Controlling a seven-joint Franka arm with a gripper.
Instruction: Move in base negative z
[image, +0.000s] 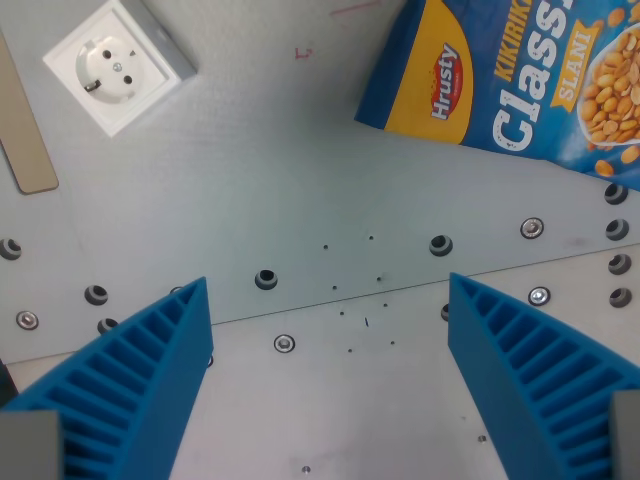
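My gripper (328, 290) is open and empty, its two blue ribbed fingers (140, 390) rising from the bottom left and bottom right of the wrist view. It hangs above a grey metal table (300, 180) with bolt holes and a seam running across. Nothing lies between the fingers.
A blue Hrusty Classic peanut bag (520, 75) lies at the wrist view's top right. A white wall socket (118, 62) sits at the top left, with a beige strip (22, 120) along the left edge. Screws and bolt holes (266, 278) dot the plate.
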